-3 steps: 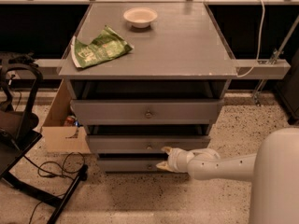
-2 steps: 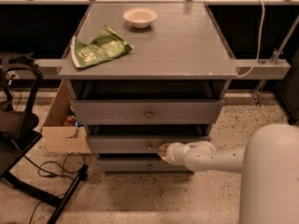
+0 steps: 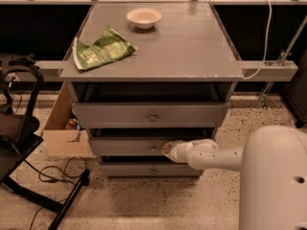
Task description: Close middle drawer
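One straight inward push seems left: the gripper (image 3: 169,150), shut, touches the middle drawer (image 3: 122,146) beside its knob (image 3: 153,149).

On the grey cabinet top (image 3: 192,47) I see a white bowl (image 3: 144,17) and a green bag (image 3: 101,51). My gripper (image 3: 167,149) is at the middle drawer (image 3: 122,146).

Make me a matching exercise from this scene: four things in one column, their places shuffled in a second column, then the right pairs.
Things
1. bowl
2. green bag
3. claw
4. cardboard box

Places
A. on the floor, left of the cabinet
B. at the front of the middle drawer
C. on the cabinet top, towards the back
D. on the cabinet top, near its front left corner

Pairs: 1-C, 2-D, 3-B, 4-A
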Motion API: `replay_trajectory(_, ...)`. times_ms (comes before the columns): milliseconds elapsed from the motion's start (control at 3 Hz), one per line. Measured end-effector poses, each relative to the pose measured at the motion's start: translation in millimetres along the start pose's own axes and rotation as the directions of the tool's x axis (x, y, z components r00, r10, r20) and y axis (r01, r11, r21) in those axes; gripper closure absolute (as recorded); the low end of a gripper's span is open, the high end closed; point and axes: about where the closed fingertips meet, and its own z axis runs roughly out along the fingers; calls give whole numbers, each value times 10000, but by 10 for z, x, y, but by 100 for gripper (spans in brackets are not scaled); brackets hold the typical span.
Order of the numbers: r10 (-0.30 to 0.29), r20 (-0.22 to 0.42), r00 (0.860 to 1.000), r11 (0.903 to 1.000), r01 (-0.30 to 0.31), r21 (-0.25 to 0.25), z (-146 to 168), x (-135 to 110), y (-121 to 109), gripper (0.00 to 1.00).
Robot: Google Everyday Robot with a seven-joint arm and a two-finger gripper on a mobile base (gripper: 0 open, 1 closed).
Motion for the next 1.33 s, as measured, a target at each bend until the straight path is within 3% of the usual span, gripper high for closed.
replay_trajectory(333,0,0,10000,10000,0,0,0,0,0,100)
replay_trajectory(667,-265,133,9996,9991,269,-314,-159,-40,241,100)
replay_trajectory(1000,-794,83,9968,9897,798,-1189,-677,-137,778,100)
replay_trajectory(1333,-1298,-241,9913,9723,1224,-1992,-1451,-212,1281,100)
